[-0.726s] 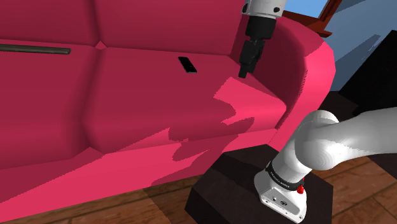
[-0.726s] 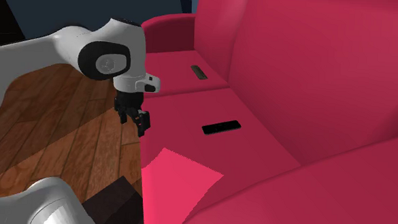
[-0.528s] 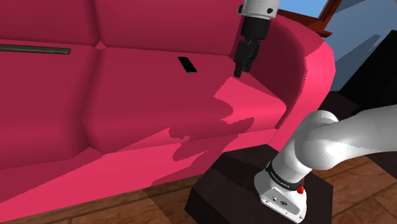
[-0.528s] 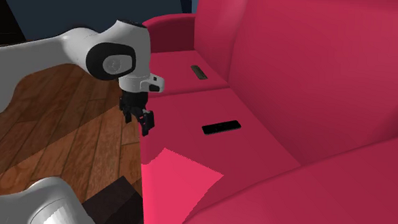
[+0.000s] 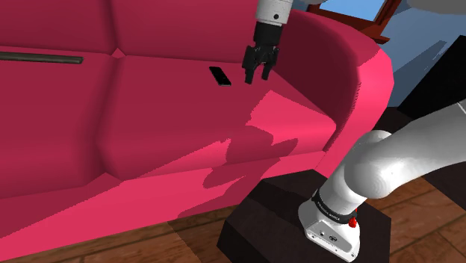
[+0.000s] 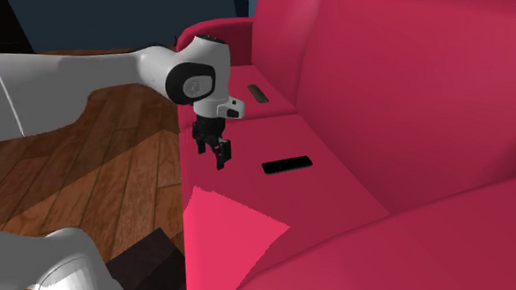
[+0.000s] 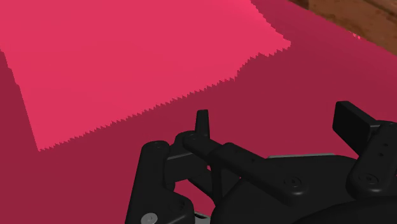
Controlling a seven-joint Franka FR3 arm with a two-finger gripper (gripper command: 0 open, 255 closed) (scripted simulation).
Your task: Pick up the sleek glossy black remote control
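The gripper (image 5: 256, 77) points down over the seat of the red sofa (image 5: 149, 112) in the shoulder view, with its fingers apart and holding nothing. The black remote control (image 5: 219, 75) lies flat on the cushion just to the gripper's left in that view. In the second exterior view the white arm reaches in from the left and bends down at the wrist, with the gripper (image 6: 219, 158) near the black remote control (image 6: 287, 165) but not touching it. In the wrist view the fingers (image 7: 202, 124) stand wide apart above the red cushion.

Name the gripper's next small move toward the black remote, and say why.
Probably slide the gripper toward the shoulder view's left until it is over the black remote, before any descent. The fingers stand open and ready, but the gripper hangs above the red sofa seat beside the remote, apart from it rather than over it.
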